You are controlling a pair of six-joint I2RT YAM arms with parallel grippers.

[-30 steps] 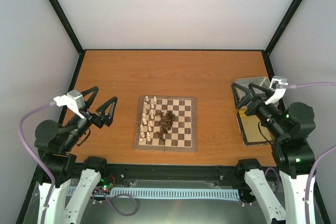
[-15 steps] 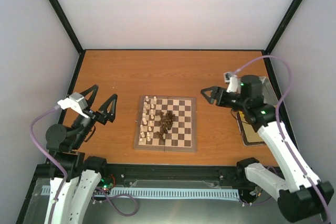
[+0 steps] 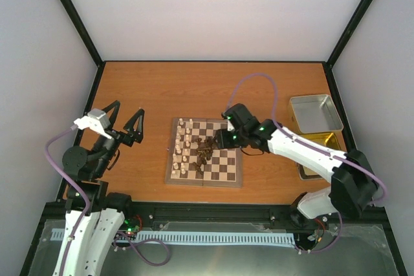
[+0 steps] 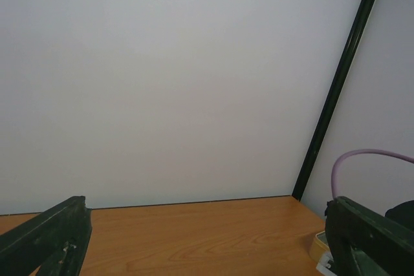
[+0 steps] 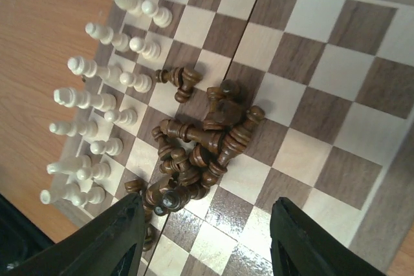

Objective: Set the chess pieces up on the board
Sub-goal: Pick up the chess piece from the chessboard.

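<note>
Chess pieces of dark brown wood [image 5: 200,137] lie tumbled in one heap at mid-board. Most are on their sides and touching one another. The small square wooden board with brown and cream checks [image 3: 228,159] sits at the centre of an orange-brown wooden counter [image 3: 155,88]. The right tool [image 5: 207,201] hovers just over the heap with its black fingers partly open and nothing between them. Tiny cream-white wooden chessmen [image 5: 97,101] stand in two files along the board's left edge. The left tool [image 3: 128,110] is raised left of the board, well apart from it, fingers spread and empty, aimed at the white back wall. Farther back on the right is a silver rectangular metal tray [image 3: 315,113].
</note>
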